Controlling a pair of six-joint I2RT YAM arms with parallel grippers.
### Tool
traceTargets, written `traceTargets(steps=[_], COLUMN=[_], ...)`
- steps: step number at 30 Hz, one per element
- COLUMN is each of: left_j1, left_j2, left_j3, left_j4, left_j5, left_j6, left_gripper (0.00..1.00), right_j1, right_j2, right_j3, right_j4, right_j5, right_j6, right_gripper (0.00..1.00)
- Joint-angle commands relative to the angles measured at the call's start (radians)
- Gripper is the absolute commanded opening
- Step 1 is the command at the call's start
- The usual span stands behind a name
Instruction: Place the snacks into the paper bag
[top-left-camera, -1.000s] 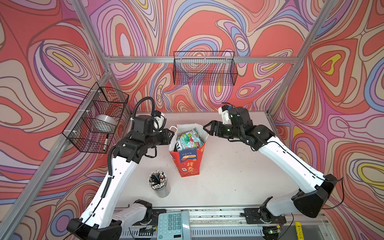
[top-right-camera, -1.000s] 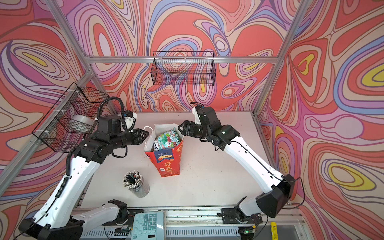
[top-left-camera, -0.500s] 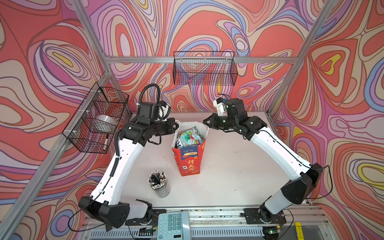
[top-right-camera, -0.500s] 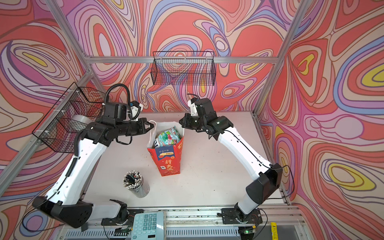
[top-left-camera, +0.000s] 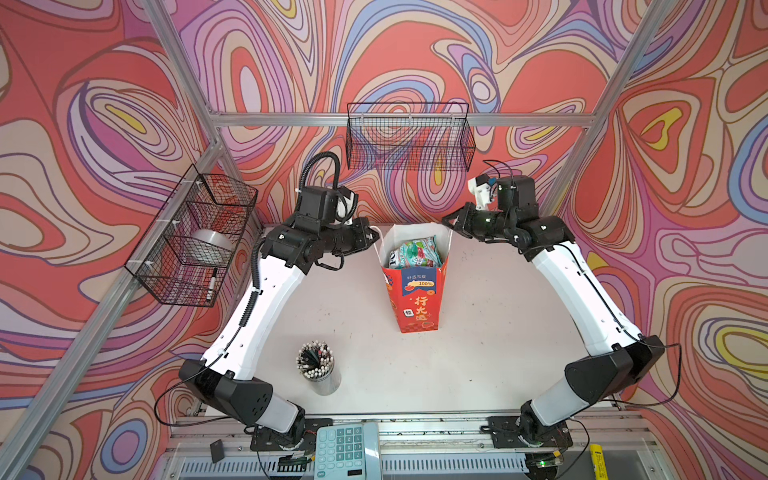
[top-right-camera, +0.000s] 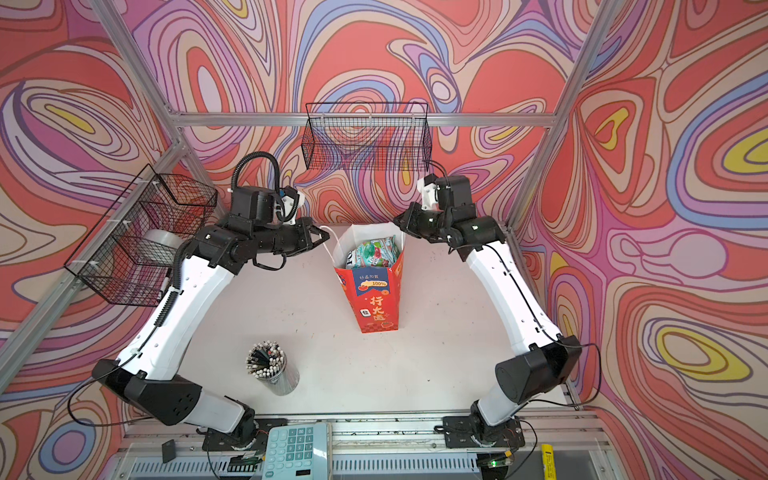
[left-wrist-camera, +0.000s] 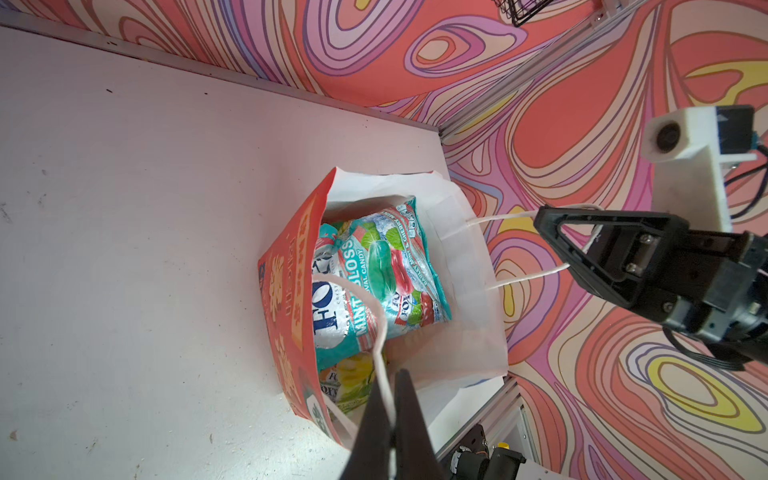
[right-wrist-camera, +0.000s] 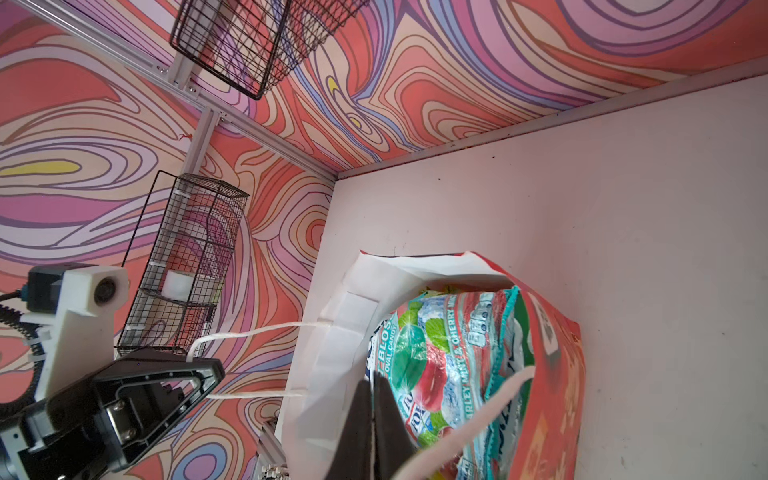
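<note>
Several glossy crinkled snacks inside tall tapered paper bag.

A teal pouch covers most snacks in the paper bag; one yellow pouch barely peeks out. One cord handle disappears between the left gripper's dark, blurry fingers. At the table's six o'clock, the calculator is half out of sight.

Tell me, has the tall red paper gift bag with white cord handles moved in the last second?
Yes. In both top views the red paper bag has shifted rightward and slightly toward the back wall, away from the metal cup of pencils, which stayed put.
</note>
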Motion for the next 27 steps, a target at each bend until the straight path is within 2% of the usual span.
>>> traceTargets(steps=[1,4,10,11,13,15,17,20,21,23,24,27], left_j1=[-0.014,-0.023,-0.039,-0.039,-0.039,-0.039,-0.039,-0.039,-0.04,-0.039,-0.038,-0.038], left_j2=[-0.044,-0.03,-0.118,-0.128,-0.147,-0.168,-0.189,-0.237,-0.253,-0.292,-0.315,-0.413], left_j3=[-0.017,-0.021,-0.191,-0.207,-0.234,-0.249,-0.245,-0.255,-0.258,-0.272,-0.292,-0.382], left_j4=[0.172,0.146,0.252,0.26,0.277,0.28,0.266,0.232,0.211,0.157,0.149,0.154], left_j5=[-0.016,0.017,-0.001,0.006,0.014,0.002,-0.01,-0.033,-0.046,-0.061,-0.061,-0.076], left_j6=[-0.03,-0.029,-0.046,-0.047,-0.048,-0.046,-0.037,-0.012,-0.002,0.028,0.037,0.044], left_gripper=[0.0,0.0,0.0,0.0,0.04,0.24,0.42,0.67,0.74,0.94,1.0,1.0], right_j1=[0.006,0.006,0.006,0.006,0.005,0.004,0.004,0.004,0.004,0.004,0.004,0.004], right_j2=[-0.04,-0.056,-0.074,-0.081,-0.098,-0.12,-0.15,-0.192,-0.205,-0.24,-0.257,-0.331], right_j3=[-0.025,-0.066,-0.153,-0.163,-0.18,-0.197,-0.213,-0.207,-0.208,-0.231,-0.24,-0.263], right_j4=[0.122,0.142,0.155,0.154,0.154,0.152,0.148,0.088,0.07,0.046,0.037,0.004], right_j5=[-0.085,-0.094,-0.115,-0.106,-0.086,-0.072,-0.052,0.007,0.02,0.032,0.033,0.095], right_j6=[0.003,-0.007,-0.012,-0.016,-0.02,-0.007,0.016,0.039,0.047,0.064,0.065,0.04], right_gripper=[0.0,0.0,0.0,0.06,0.28,0.51,0.65,0.8,0.83,0.88,0.91,0.98])
